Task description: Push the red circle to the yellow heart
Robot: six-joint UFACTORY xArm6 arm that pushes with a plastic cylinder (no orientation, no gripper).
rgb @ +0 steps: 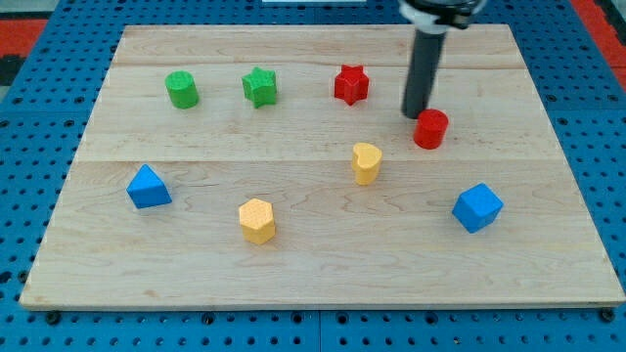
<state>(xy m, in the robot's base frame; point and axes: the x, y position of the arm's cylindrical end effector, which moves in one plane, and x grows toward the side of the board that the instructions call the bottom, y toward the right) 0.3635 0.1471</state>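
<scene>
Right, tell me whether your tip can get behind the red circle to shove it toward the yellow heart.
Probably yes. My tip sits just at the red circle's upper-left edge, and nothing lies between the circle and the yellow heart. I would have to go round to the circle's right side; the board there is bare.

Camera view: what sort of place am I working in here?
Probably a lab tabletop rig for pushing trials: a pale wooden board lies on a blue perforated surface, with small coloured blocks scattered about. My tip sits just to the view's left of the red circle.
</scene>
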